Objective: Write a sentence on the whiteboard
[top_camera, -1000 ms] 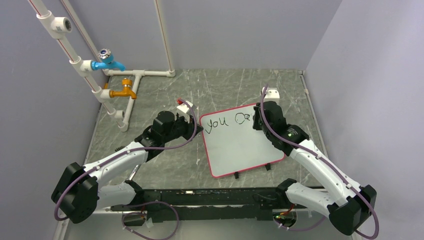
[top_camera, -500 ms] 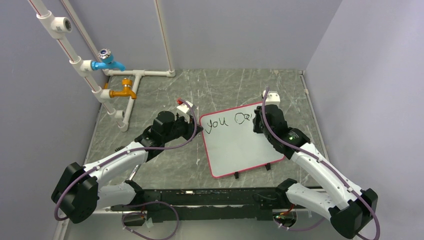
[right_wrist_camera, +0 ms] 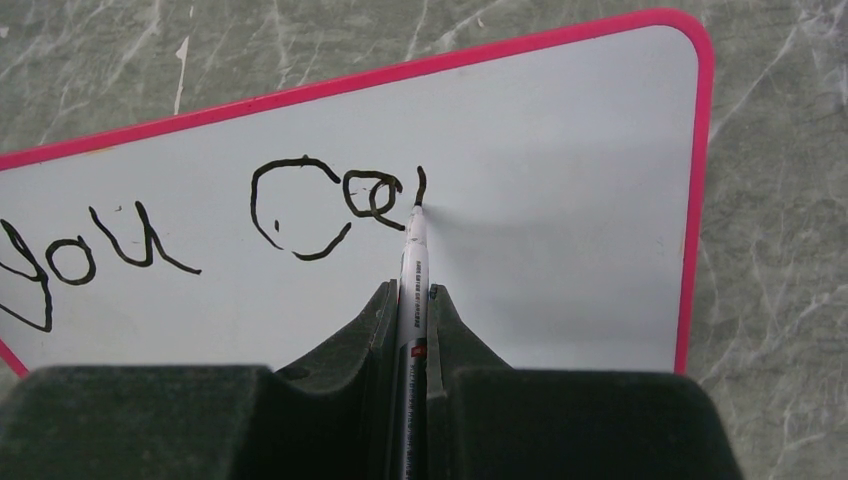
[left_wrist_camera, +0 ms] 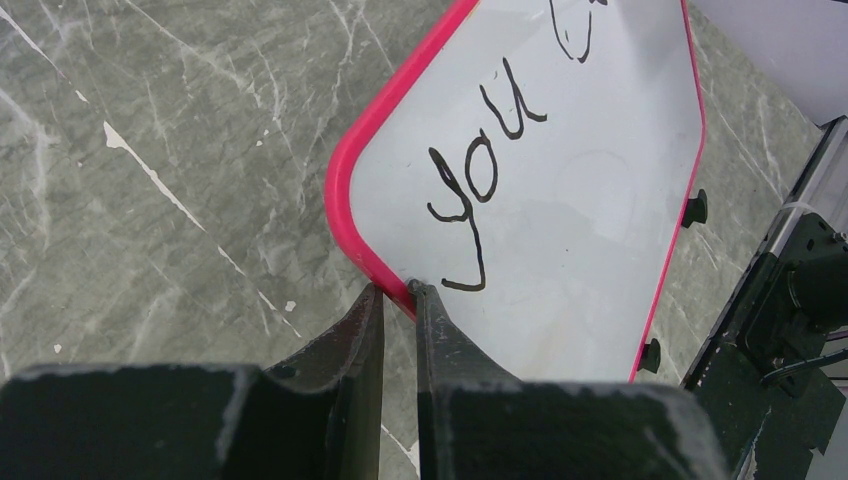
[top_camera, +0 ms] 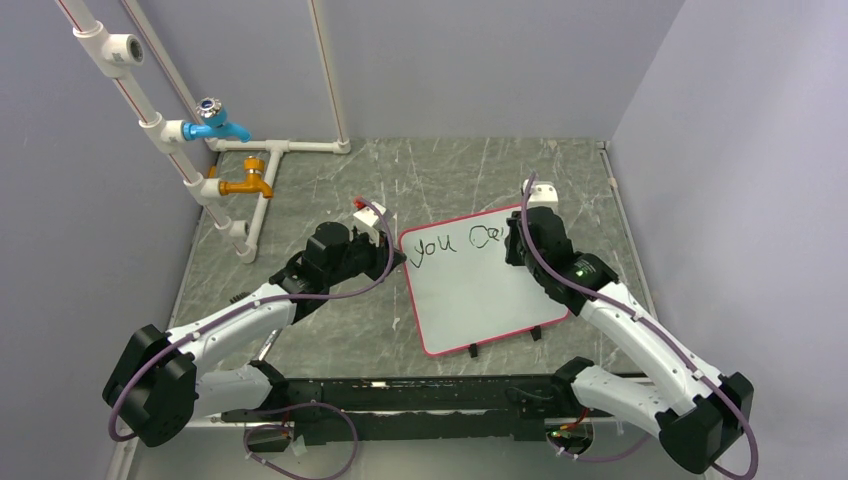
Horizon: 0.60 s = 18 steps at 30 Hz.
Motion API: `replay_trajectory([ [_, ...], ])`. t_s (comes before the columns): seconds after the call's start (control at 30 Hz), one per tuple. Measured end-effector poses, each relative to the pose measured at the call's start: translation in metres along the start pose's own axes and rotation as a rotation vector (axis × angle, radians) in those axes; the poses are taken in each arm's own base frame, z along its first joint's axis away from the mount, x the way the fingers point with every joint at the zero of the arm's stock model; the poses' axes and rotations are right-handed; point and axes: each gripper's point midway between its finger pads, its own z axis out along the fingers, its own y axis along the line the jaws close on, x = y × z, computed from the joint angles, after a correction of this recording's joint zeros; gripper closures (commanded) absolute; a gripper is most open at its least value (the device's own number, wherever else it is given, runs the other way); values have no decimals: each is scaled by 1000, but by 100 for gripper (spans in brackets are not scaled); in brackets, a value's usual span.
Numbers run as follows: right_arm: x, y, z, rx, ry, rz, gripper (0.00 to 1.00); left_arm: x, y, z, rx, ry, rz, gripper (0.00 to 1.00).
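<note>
Writing mid-sentence. Whiteboard (top_camera: 480, 290) tilted up over counter (top_camera: 450, 170), centre frame. Done: "you" plus partial second word along upper edge; lower face blank, most of sentence likely left. Right hand (right_wrist_camera: 412, 300) clamped on marker (right_wrist_camera: 414, 245), tip touching whiteboard. Left hand (left_wrist_camera: 397, 292) narrow, pinching pink rim corner.

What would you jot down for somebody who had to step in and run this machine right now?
Left pincer: shut on the whiteboard, gripping its pink rim beside the letter "y". The board is tilted up off the table.
Right pincer: shut on a marker, its tip touching the board at the end of a short stroke.
Done: "you" is written. A second word is begun, roughly "Ce" plus that stroke.
Left: finish that word and the rest of the sentence. Most of the board is blank.
</note>
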Motion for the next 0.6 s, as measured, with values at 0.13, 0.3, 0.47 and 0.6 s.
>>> replay_trajectory([
  [0.13,-2,0,1,9,11,-11,100,0,0,0,0,0,0,100],
  [0.3,-9,-1,5,26,11,-23,100,0,0,0,0,0,0,100],
  [0.47,-11,-2,9,38,17,-33,100,0,-1,0,3,1,0,100],
  [0.6,-15,-7,10,58,9,-34,100,0,-1,0,3,1,0,100],
])
